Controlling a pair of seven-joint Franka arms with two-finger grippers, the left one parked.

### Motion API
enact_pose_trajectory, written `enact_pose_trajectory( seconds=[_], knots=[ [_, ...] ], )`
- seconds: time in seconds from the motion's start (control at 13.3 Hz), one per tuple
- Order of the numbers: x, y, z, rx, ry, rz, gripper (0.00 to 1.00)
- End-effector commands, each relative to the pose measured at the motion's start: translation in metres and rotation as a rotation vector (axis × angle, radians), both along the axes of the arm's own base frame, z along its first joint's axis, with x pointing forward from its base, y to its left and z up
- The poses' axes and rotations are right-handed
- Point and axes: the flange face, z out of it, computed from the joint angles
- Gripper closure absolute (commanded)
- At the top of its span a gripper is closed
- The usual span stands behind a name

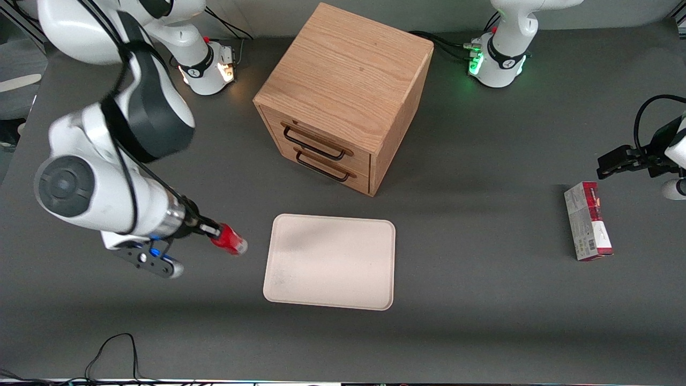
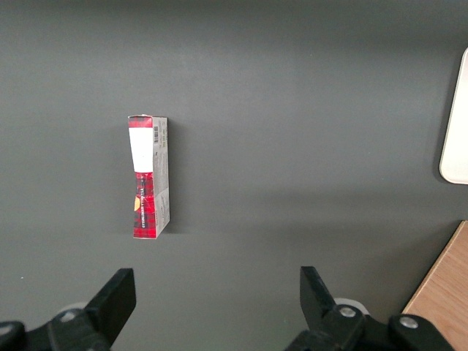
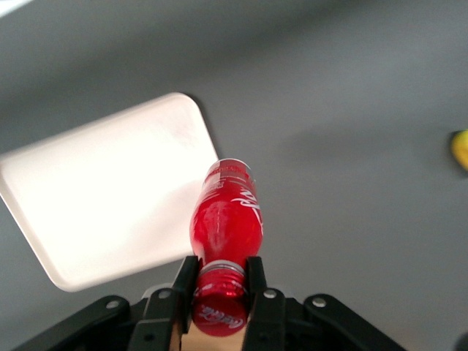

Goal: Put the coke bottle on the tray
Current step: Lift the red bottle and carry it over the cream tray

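Gripper [image 1: 213,231] clamped on the coke bottle [image 1: 229,239] at the cap end; in the wrist view both fingers [image 3: 255,287] pinch just under the cap. The bottle is carried in the air, tilted, base leading toward 3 o'clock in the front view, just short of the tray [image 1: 331,261]. Likely reason for the neck grip: it leaves the base free to meet the tray first.

Tray lies flat at 6 o'clock from the wooden drawer cabinet [image 1: 344,96], in front of its drawers, nothing on it. Bottle sits at the tray's 9 o'clock edge, not yet over the rim.

Bottle: small, glossy red, white script on the body, red cap, paler clear base.

Red-and-white carton [image 1: 588,221] lies toward the parked arm's end of the table. Yellow lemon-like lump [image 3: 461,149] shows only in the wrist view.
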Motion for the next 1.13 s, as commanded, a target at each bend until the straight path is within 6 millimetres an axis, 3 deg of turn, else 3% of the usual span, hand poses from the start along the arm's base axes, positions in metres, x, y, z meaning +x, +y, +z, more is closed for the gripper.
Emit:
enact_pose_trajectory(
  seconds=[0.0,0.45,0.75,1.05],
  knots=[
    [0.015,0.022,-0.025,0.001,-0.034,-0.079,1.00],
    [0.040,0.044,-0.110,-0.015,-0.094,-0.167,1.00],
    [0.041,0.057,-0.135,-0.028,-0.108,-0.198,1.00],
    [0.038,0.065,-0.137,-0.028,-0.106,-0.200,1.00]
  ],
)
